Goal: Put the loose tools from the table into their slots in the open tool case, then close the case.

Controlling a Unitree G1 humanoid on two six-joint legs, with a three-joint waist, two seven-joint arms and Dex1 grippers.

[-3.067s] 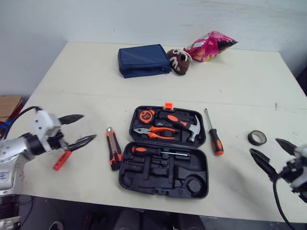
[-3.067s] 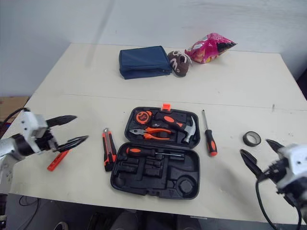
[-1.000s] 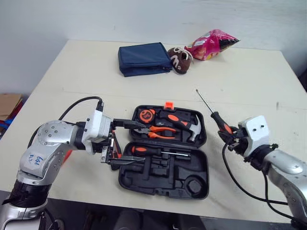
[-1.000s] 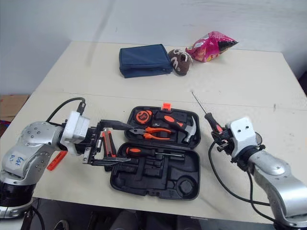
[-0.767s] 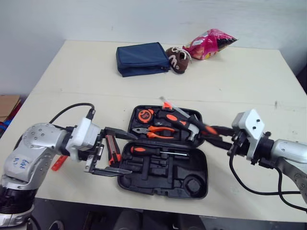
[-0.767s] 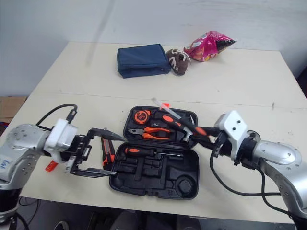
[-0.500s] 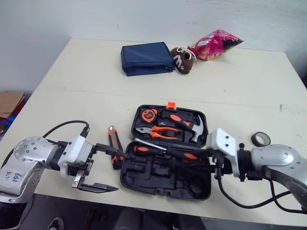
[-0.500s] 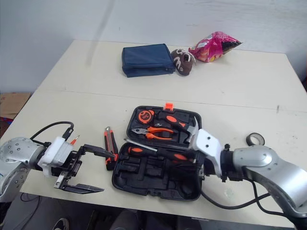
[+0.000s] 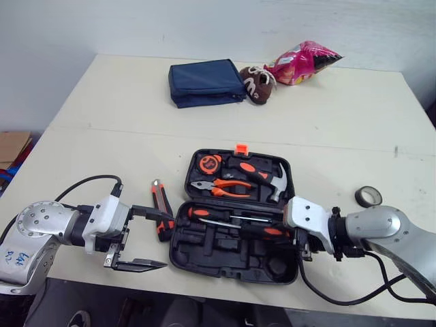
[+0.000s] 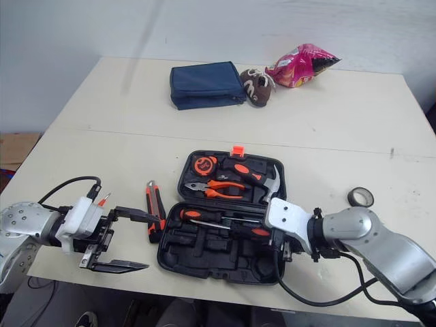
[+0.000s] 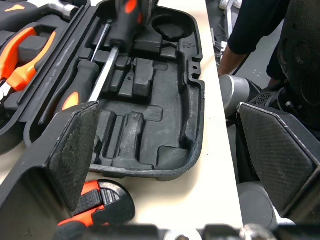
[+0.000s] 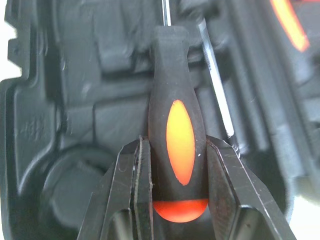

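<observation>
The open black tool case (image 9: 283,269) lies at the table's front; its lid holds a tape measure, pliers (image 9: 221,188) and a hammer (image 9: 276,182). One screwdriver (image 9: 204,212) lies in the lower half. My right gripper (image 12: 172,145) is shut on the handle of a second black-and-orange screwdriver (image 9: 262,230), holding it low over the lower half, shaft pointing left beside the first. My left gripper (image 9: 155,238) stands open just left of the case, its upper finger over the utility knife (image 9: 159,197) on the table.
A black tape roll (image 9: 368,196) lies right of the case. A small red item (image 10: 103,199) sits by my left wrist. At the back are a blue pouch (image 9: 206,82), a brown plush shoe (image 9: 255,85) and a pink snack bag (image 9: 303,60). A person in dark clothing (image 11: 260,30) stands beyond the table's front edge.
The right gripper has swung the screwdriver from right of the case to over it and lowered it into the lower half. The left gripper has drawn back slightly to the left, still open.
</observation>
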